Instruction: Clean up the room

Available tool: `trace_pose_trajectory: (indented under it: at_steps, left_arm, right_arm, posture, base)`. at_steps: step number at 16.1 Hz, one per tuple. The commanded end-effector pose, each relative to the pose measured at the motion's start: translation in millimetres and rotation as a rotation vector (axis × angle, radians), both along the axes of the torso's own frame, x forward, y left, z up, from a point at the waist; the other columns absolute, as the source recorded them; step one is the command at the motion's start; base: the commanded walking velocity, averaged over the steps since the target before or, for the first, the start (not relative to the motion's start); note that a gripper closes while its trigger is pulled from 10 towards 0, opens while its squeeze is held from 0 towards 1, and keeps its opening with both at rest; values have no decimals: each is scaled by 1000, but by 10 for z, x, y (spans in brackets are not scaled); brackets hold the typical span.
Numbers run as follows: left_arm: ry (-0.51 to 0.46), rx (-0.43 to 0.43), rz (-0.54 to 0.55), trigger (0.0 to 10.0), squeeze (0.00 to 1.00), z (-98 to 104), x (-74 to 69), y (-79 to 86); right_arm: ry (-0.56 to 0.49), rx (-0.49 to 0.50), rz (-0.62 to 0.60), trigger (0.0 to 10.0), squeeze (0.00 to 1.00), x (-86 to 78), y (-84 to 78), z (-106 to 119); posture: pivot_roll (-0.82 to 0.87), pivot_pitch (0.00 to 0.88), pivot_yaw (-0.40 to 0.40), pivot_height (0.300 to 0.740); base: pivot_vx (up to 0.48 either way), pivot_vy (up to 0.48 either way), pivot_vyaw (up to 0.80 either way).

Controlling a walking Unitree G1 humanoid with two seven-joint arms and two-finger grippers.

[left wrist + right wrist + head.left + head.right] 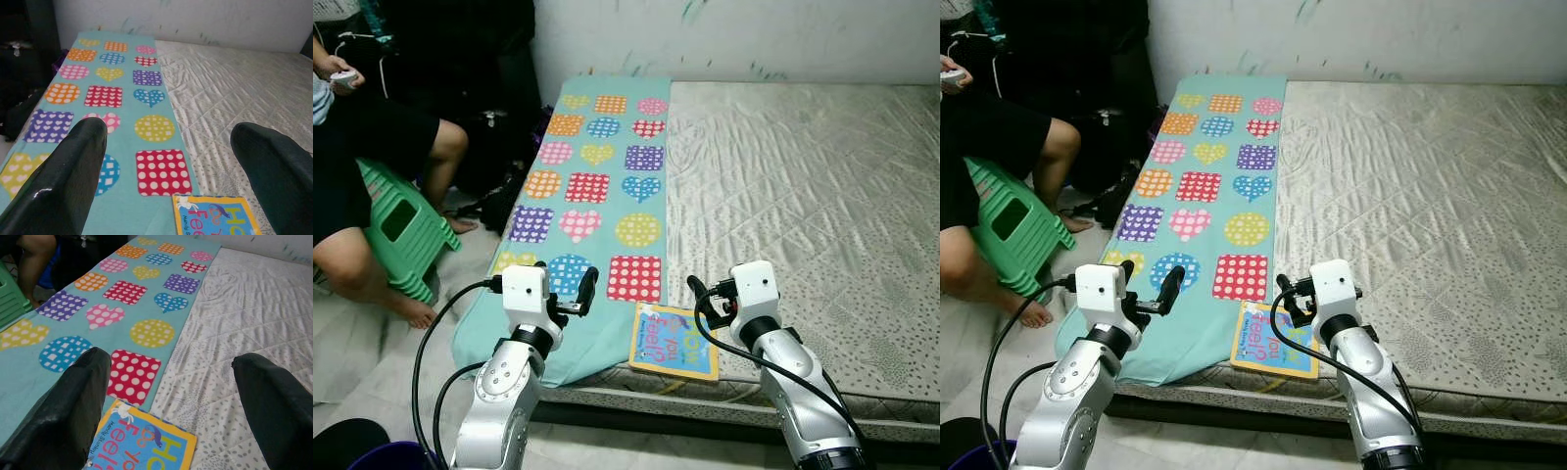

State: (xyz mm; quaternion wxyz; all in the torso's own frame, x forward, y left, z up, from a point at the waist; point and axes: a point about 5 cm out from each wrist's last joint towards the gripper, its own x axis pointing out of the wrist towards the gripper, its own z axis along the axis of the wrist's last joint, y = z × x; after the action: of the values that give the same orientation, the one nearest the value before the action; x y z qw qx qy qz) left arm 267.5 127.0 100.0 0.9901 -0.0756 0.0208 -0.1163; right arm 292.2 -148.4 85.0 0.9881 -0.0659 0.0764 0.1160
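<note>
Your right end effector (703,294) hovers with its fingers spread apart, nothing between them, well above the near edge of the bed (803,196). The book (674,341) lies flat beside and well below it, toward your left, long axis running left to right. Your left end effector (584,291), also open and empty, sits over the patterned blanket (597,186), farther from the book. Use the right arm.

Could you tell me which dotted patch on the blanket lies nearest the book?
The red square with white dots, at the blanket's near end; its lower edge almost meets the book.
</note>
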Motion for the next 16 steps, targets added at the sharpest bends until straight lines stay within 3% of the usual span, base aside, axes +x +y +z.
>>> trace_pose_trajectory:
  at_steps: [1, 16]
  left_arm:
    - [19, 9, 10, 10000, 0, -29, -3, 35]
    - [24, 1, 24, 10000, 0, -33, 12, 27]
  right_arm:
    - [38, 7, -11, 10000, 0, -16, -11, -67]
    - [34, -7, -30, 10000, 0, -20, -39, -73]
  posture:
    - [-140, 69, 51, 740]
    - [-143, 72, 55, 740]
  base:
    - [0, 0, -800]
    - [0, 0, -800]
